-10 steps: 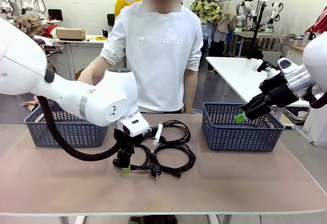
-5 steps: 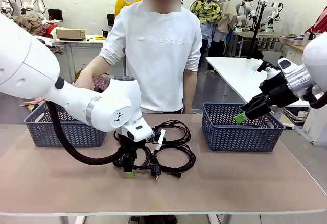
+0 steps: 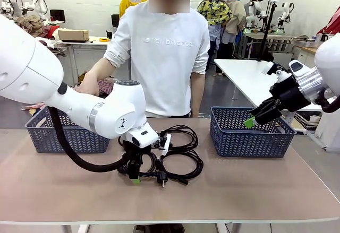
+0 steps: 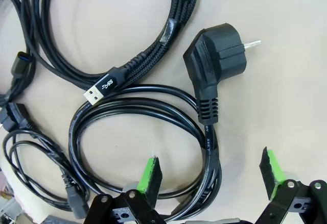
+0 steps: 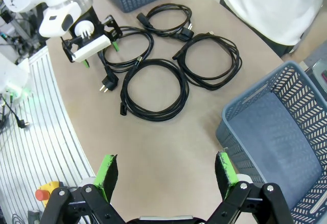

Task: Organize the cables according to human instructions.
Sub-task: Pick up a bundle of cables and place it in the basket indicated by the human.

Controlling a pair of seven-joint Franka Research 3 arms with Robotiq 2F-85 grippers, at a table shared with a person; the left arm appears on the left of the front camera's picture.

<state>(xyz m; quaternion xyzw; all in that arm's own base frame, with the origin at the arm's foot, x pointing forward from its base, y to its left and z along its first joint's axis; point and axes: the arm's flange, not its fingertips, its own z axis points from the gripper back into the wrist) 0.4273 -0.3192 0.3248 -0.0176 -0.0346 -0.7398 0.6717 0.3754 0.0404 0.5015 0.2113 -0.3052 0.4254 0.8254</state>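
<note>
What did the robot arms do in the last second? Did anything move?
The left gripper shifted a little to the robot's right, closer over the cables, open and holding nothing. The right gripper stayed open by the right basket, and the cables lay still.

Four coiled black cables (image 3: 183,149) lay on one counter (image 3: 255,190). Two blue-grey baskets stood on it: the left basket (image 3: 66,136) and the right basket (image 3: 249,137). Two claws showed, the left claw (image 3: 133,177) and the right claw (image 3: 251,120). One person (image 3: 164,58) stood opposite.
</note>
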